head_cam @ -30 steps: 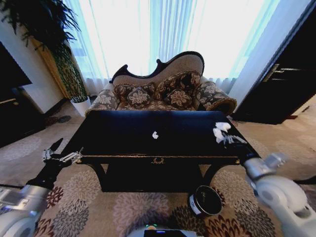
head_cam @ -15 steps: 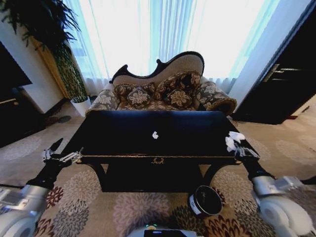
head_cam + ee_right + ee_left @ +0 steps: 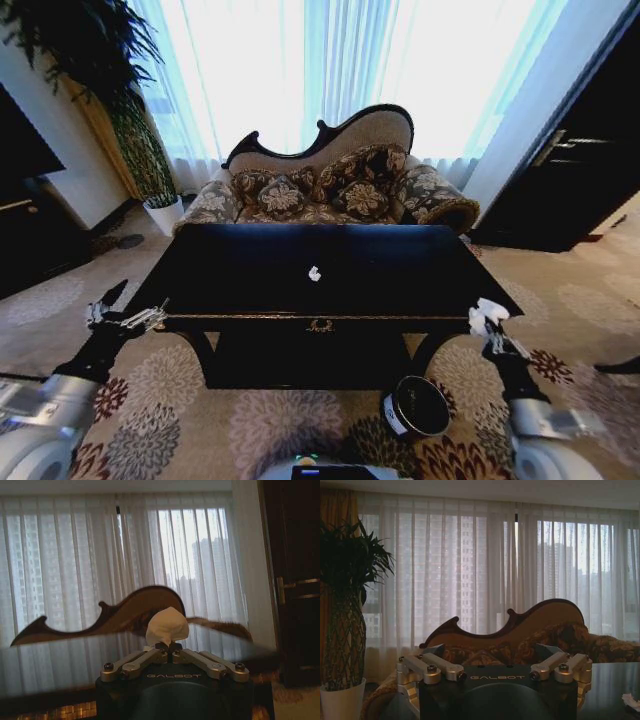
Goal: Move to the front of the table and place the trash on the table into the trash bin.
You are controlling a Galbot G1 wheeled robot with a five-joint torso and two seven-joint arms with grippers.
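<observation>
The glossy black table stands straight ahead, with one small white scrap of trash near the middle of its top. My right gripper is just off the table's front right corner, shut on a crumpled white paper wad. In the right wrist view the wad sits pinched above that gripper. The dark trash bin stands on the carpet below the table's front right, to the left of the wad. My left gripper hovers open beside the front left corner.
A patterned brown sofa sits behind the table, in front of bright curtains. A tall plant in a white pot is at the back left. A dark door is in the right wall. Patterned carpet lies in front of the table.
My right gripper has drawn back and down with the paper wad, from over the table's right end to off its front right corner. The left arm has not moved.
</observation>
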